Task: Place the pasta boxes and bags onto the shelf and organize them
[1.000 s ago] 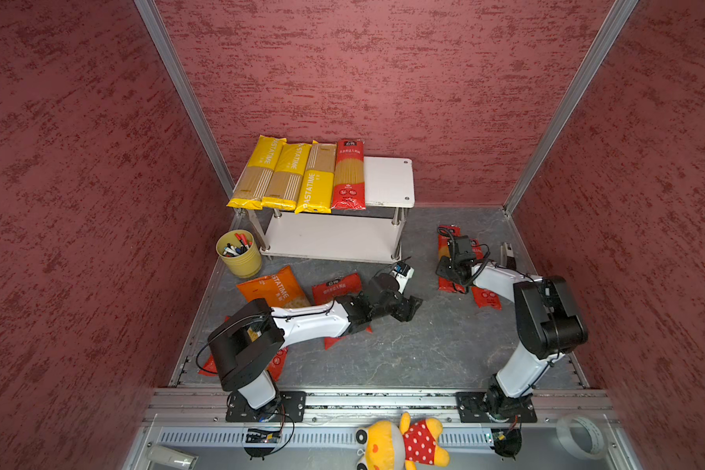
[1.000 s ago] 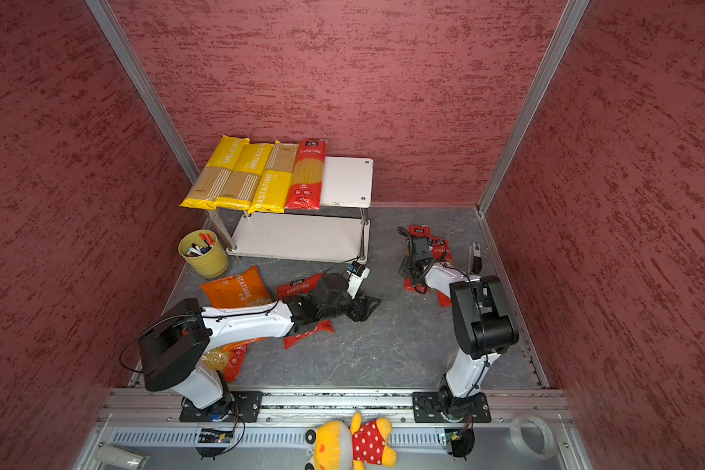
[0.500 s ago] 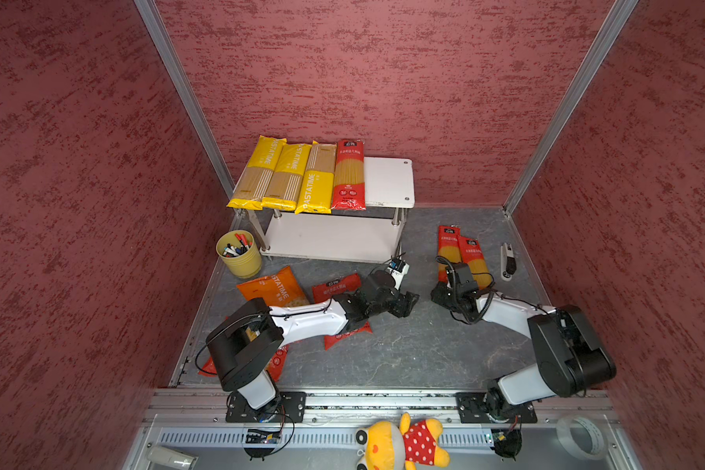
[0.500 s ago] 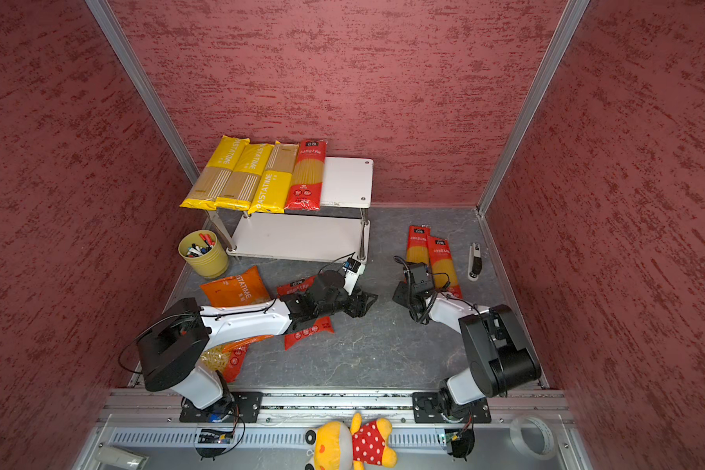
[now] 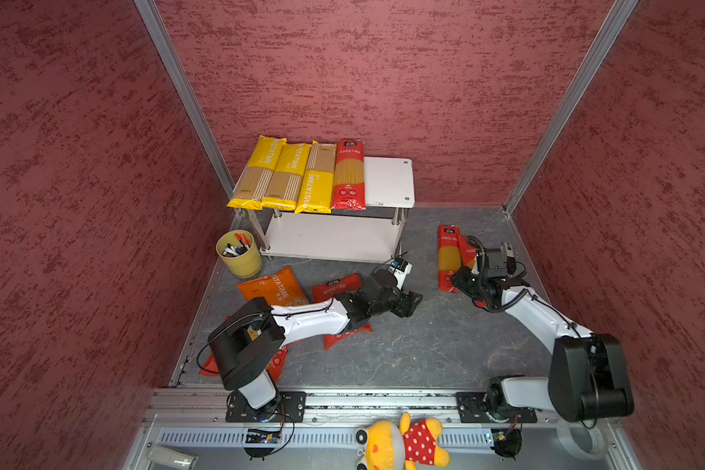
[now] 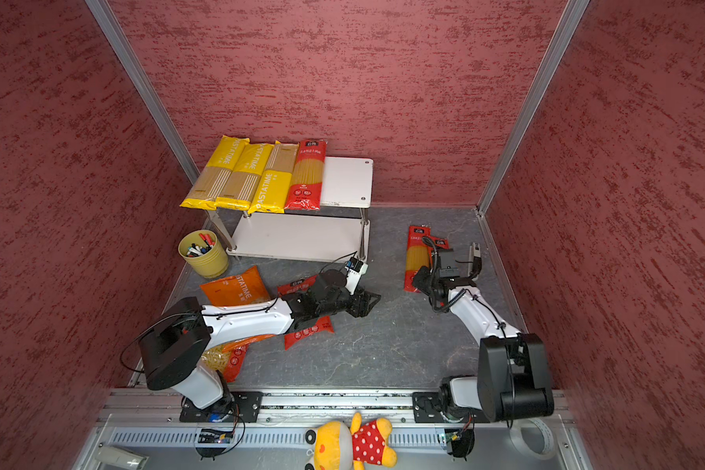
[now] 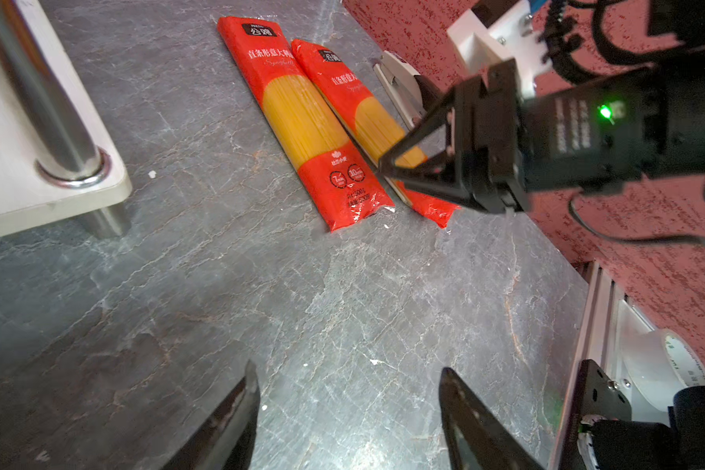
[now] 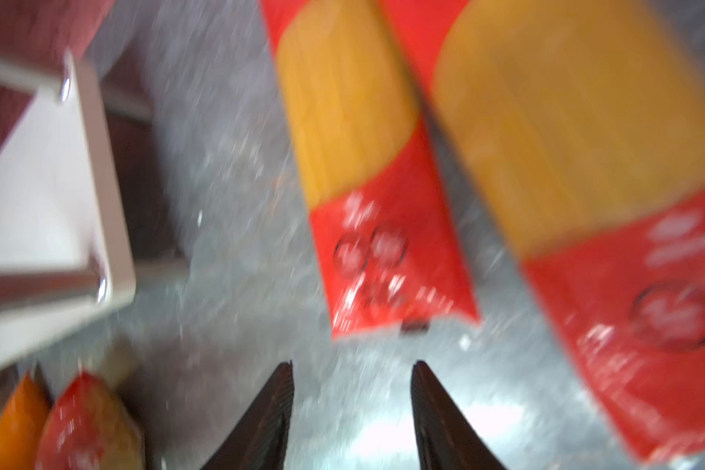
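Grey stone-patterned floor [image 5: 424, 350] fills the red-walled cell, and I see the shelf [image 5: 389, 179] standing against the back wall. On its top board lie 3 yellow spaghetti packs [image 5: 288, 175] and 1 red spaghetti pack [image 5: 348, 175], side by side and touching. Another 2 red spaghetti packs [image 7: 302, 122] lie flat on the floor to the right of the shelf, long edges together. My right gripper [image 8: 353, 364] hangs low just short of their near ends, its jaws apart with only floor between them. My left gripper [image 7: 347, 368] sits mid-floor in front of the shelf, spread wide and holding nothing, facing those 2 packs. An orange macaroni bag [image 5: 273, 287] and a short red bag [image 5: 336, 285] lie in front of the shelf, the red one partly under my left arm.
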### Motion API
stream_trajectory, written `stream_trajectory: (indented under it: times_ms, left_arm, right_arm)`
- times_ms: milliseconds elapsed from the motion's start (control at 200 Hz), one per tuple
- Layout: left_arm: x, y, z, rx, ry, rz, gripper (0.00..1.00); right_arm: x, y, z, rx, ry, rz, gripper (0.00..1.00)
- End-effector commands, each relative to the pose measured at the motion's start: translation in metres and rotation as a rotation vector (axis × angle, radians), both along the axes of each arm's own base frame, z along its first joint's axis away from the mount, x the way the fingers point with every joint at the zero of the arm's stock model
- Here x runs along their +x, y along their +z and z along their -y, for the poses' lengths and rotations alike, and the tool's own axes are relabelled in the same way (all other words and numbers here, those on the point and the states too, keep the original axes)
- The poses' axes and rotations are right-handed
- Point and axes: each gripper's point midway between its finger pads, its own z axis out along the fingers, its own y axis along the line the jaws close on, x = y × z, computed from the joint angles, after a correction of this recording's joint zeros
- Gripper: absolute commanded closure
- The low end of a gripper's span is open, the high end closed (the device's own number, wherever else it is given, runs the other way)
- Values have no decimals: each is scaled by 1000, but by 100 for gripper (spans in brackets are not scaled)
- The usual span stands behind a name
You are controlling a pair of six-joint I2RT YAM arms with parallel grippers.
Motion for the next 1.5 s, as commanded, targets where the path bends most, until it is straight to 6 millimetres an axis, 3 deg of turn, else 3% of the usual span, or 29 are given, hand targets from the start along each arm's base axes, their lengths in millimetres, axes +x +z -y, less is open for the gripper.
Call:
stream_trajectory:
  times_ms: [0,140,261,331,476,586,761,902,1022,1082,1122,1202,1318,1428,1498]
  left_arm:
    - [-6,5,13,-27,-27,-8,31]
    - [-8,3,11,-22,-27,-8,31]
    - [-7,4,10,-18,-25,-4,30]
    - [-6,6,10,-21,-22,-1,31]
    - [-5,7,8,-18,-19,3,31]
    - [-3,8,9,-22,-19,3,30]
    - [3,11,8,-25,-16,7,31]
    - [6,11,5,-22,-15,-1,30]
    - [11,2,0,-3,14,-19,30]
    - [11,-1,1,3,11,-28,31]
    - [11,-4,2,6,8,-38,30]
    - [9,-8,5,6,5,-66,30]
    - [7,-15,8,-1,7,-138,30]
    - [-4,-25,18,-33,-30,-255,30]
    - [-5,-42,19,-27,-11,-321,31]
  right_arm:
    - [18,-15,9,-32,30,-26,48]
    - [35,-34,18,-85,35,-63,46]
    - [39,-57,14,-63,59,-104,47]
    - [37,-66,10,-48,64,-119,52]
    - [23,-63,-8,-34,112,-115,73]
    - [6,-61,-20,-50,149,-122,87]
    - [-33,-60,-50,-39,218,-153,96]
    - [-88,-63,-79,13,274,-205,97]
    - [-130,-61,-89,75,281,-243,95]
    - [-143,-53,-92,116,298,-245,90]
    - [-146,-45,-94,135,328,-240,81]
    - [-137,-23,-100,235,363,-209,63]
    - [-102,-1,-86,253,330,-123,53]
    - [-63,-6,-64,157,314,-69,50]
    - [-39,-14,-59,139,329,-45,50]
